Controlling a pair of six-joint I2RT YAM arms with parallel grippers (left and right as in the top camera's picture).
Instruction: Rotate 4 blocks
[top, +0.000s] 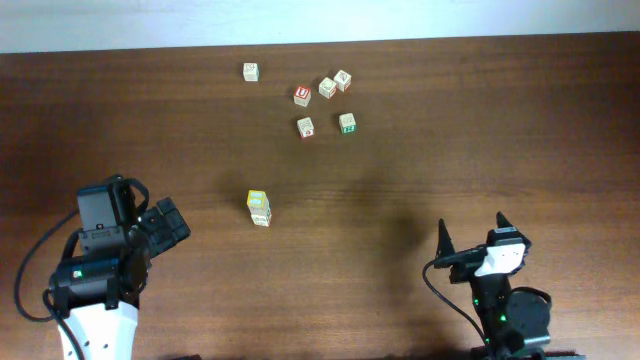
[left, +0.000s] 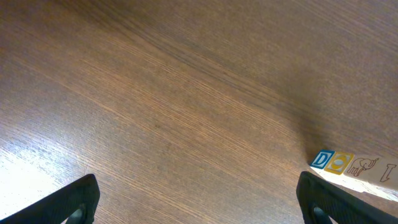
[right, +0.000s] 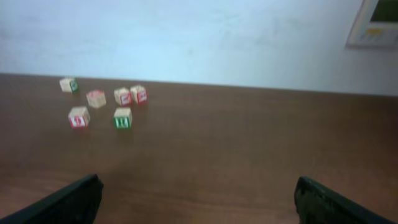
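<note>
Judging progress: you have no turn that can be confirmed. Nothing in these views marks any block as rotated or unrotated, and neither arm is at work, so count all four as possibly outstanding.

- Left end effector (top: 176, 222): fingers spread wide, holding nothing. It points toward the set but stops well short of it.
- Right end effector (top: 470, 225): fingers spread wide, holding nothing. It sits at the near right of the table (top: 400, 190), well apart from every block.
- Four blocks (top: 259, 208): mid-table, touching one another in a single line. From overhead you see only a short, yellow-topped shape. That is probably a stack, not a flat row, though I cannot tell for certain.
- Order in the left wrist view:
  - blue "D" block (left: 321, 160);
  - yellow block (left: 339, 163);
  - pale block with a line drawing (left: 363, 166);
  - pale block with a faint stroke (left: 388, 171), cut by the frame edge.
- Outside the set: red-faced cube (top: 303, 95), green-faced cube (top: 347, 123) and other loose cubes lie at the far side, well apart.
</note>
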